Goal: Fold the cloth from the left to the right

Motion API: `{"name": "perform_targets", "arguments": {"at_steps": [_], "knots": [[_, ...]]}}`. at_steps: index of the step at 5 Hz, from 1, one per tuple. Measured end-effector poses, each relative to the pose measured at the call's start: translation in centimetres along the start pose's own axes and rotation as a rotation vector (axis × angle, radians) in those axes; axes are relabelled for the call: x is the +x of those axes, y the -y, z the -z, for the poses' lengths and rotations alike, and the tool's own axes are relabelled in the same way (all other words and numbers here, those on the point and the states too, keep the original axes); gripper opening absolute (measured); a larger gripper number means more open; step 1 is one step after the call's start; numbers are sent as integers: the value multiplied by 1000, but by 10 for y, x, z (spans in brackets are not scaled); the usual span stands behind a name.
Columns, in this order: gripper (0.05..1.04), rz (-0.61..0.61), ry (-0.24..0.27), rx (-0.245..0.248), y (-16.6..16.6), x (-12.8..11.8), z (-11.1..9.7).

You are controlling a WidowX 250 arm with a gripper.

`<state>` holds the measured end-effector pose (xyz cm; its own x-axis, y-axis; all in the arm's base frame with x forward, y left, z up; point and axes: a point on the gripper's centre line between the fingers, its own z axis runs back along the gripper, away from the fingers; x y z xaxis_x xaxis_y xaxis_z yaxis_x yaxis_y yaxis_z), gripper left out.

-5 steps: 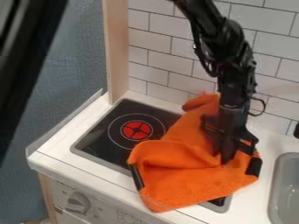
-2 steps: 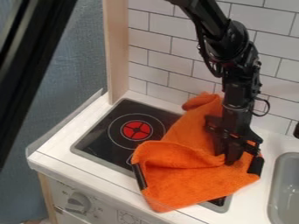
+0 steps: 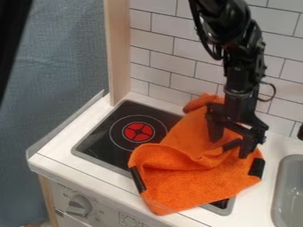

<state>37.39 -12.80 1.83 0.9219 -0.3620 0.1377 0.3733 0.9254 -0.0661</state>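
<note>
Hanging above the right-hand side of the stove top (image 3: 98, 138), the gripper (image 3: 230, 146) has its fingers spread apart, with a black corner patch (image 3: 232, 144) of the cloth (image 3: 198, 186) lying between them, not pinched as far as I can tell. The cloth is draped over the right part of the stove top, its near corner reaching the front edge of the table (image 3: 257, 195). A flap is turned over on it, thick and rumpled, so I'd call the fold nearly made, if not a neat one.

What would worry me, watching, is the way out. Should a finger snag that patch as the arm lifts, the flap could be pulled open again. The soft ridge facing the stove top's middle might also spring back, since nothing presses it flat. And a hard push toward the stove top's front could send that near corner sliding over the edge, dragging the rest askew.
</note>
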Motion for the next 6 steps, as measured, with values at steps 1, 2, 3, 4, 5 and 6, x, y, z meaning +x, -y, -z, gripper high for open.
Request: {"name": "perform_targets", "arguments": {"at_steps": [1,2,3,4,5,6], "knots": [[1009,-3,17,3,1,-2,-17],[999,-6,54,19,1,-4,-40],[999,1,69,37,0,-8,-55],[999,3,69,39,-1,-8,-56],[999,3,71,40,-1,-8,-56],[999,4,70,41,-1,-8,-56]]}}
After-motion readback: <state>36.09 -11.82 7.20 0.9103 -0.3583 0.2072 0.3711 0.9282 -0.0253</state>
